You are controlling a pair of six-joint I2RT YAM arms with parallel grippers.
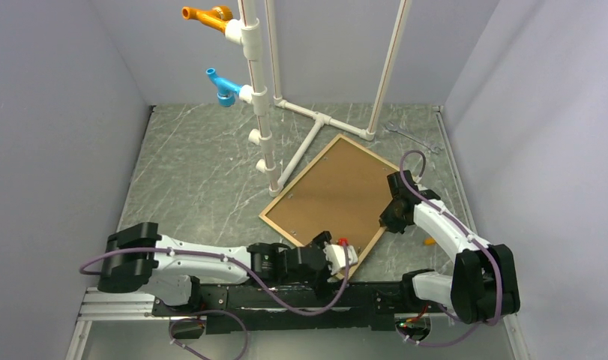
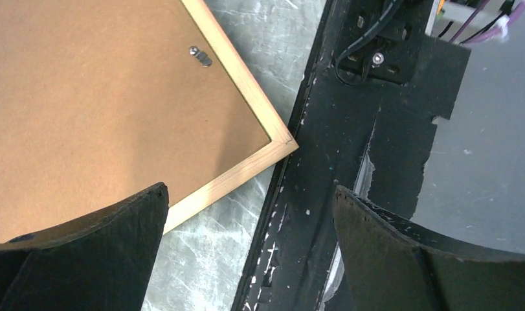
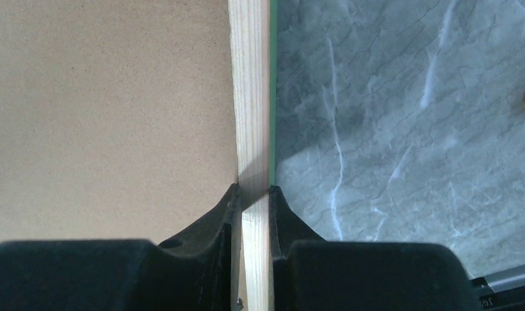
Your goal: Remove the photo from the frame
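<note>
Fingers of my right gripper (image 3: 253,191) pinch the frame (image 3: 250,97), one on each side of its pale wood rail, with a green edge showing on the outer side. Left of them lies the brown backing board (image 3: 104,97); right of them is the grey marbled table (image 3: 389,129). The frame lies face down and cornerwise, its gripped rail running straight away from my fingers. I cannot tell which side is longer. The photo is hidden. My right arm reaches forward, wrist bent down. My left arm stretches low across, its gripper (image 2: 250,189) spread wide by the frame's near corner, holding nothing.
</note>
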